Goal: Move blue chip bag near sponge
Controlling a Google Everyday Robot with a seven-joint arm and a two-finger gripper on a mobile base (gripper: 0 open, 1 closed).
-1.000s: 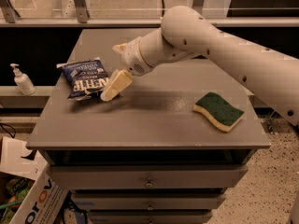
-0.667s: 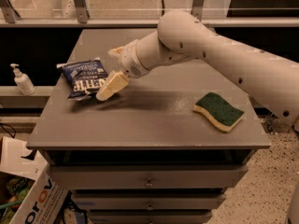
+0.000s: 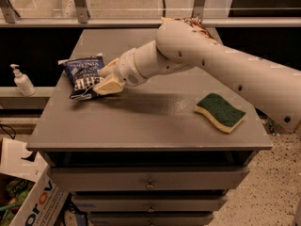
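Hand point(image 3: 107, 83) touching blue chip bag point(image 3: 83, 73) right edge on bench point(image 3: 141, 124), grip state can't tell; sponge point(image 3: 220, 111) well right of bag.

The tool point(image 3: 104, 77) has moved left across the counter point(image 3: 155, 121) and now sits against the right edge of the blue chip bag point(image 3: 83, 74), its lower finger point(image 3: 107, 86) overlapping the bag's lower right corner, where a second ago it was just beside the bag. The arm's point(image 3: 188, 46) elbow has swung lower and to the left with it. Behind the top of the elbow a brown patterned edge point(image 3: 190, 21), covered before, now shows.
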